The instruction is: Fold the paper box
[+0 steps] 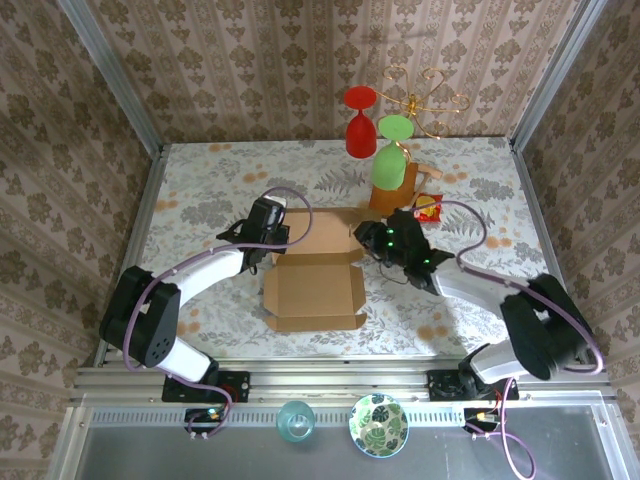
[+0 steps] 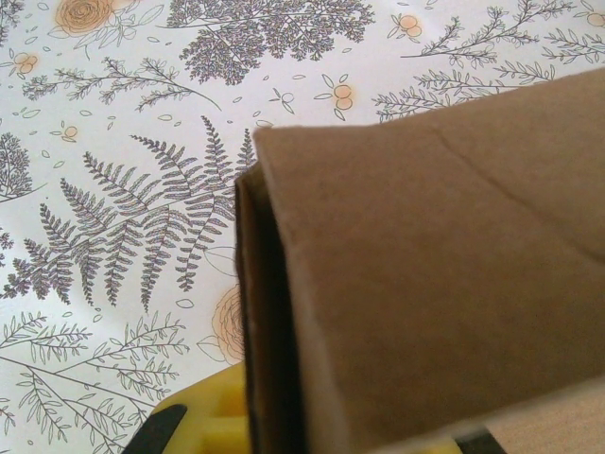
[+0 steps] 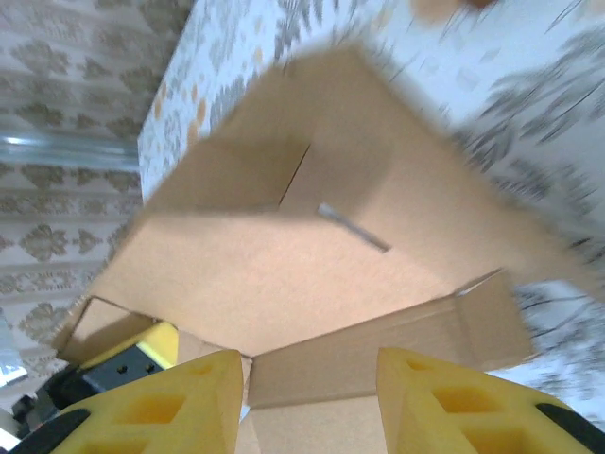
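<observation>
The tan paper box (image 1: 315,275) lies mid-table, its far part raised into walls and a flat panel (image 1: 315,292) spread toward me. My left gripper (image 1: 274,238) is at the box's far left corner, shut on an upright cardboard wall (image 2: 425,284); one yellow finger (image 2: 203,416) shows beside that wall. My right gripper (image 1: 370,238) is at the far right corner. Its yellow fingers (image 3: 180,407) stand apart, open, with the box's inner floor (image 3: 284,284) and a low side wall (image 3: 378,350) just ahead of them.
A gold wire rack (image 1: 392,190) with a red glass (image 1: 360,125) and a green glass (image 1: 392,150) sits just behind the right gripper, next to a small red packet (image 1: 428,208). A patterned bowl (image 1: 378,425) and a glass cup (image 1: 296,420) rest on the near ledge.
</observation>
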`<state>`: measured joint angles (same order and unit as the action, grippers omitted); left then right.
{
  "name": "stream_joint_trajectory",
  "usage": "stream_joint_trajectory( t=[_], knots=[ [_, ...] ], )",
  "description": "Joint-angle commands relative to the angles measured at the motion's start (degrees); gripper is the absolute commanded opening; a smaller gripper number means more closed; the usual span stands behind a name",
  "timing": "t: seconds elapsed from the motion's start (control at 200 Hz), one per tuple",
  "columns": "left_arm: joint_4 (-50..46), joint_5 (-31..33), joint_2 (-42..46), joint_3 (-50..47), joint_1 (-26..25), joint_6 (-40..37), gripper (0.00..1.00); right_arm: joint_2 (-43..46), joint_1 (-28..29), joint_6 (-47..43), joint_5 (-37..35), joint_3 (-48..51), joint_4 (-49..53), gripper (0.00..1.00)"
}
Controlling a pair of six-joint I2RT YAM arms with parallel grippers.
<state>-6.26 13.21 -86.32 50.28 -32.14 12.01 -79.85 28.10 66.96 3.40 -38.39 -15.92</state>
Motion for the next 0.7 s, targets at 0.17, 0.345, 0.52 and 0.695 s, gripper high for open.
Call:
stream_joint_trajectory(
  t=[0.17,0.345,0.52,0.695],
  knots=[
    [5.63,-12.62,0.55,-1.06,4.49,-5.64,0.0,7.58,-15.75,-18.86,13.99,2.25,4.8,0.29],
    [7.41,-23.77,-0.46,1.01,9.81,-7.11,0.0,2.41,-19.31,-35.73,24.1,-1.76,12.22,0.28],
    [6.97,-38.21,-2.61,5.8,15.07,-5.77,0.0,-1.6,-19.18,-42.05,30.77,-6.35,11.14,0.32],
    [2.49,-46.3,-5.09,10.35,16.92,-8.71,0.0,-0.74,-19.13,-48.0,34.76,-10.31,11.15,0.34]
  ],
)
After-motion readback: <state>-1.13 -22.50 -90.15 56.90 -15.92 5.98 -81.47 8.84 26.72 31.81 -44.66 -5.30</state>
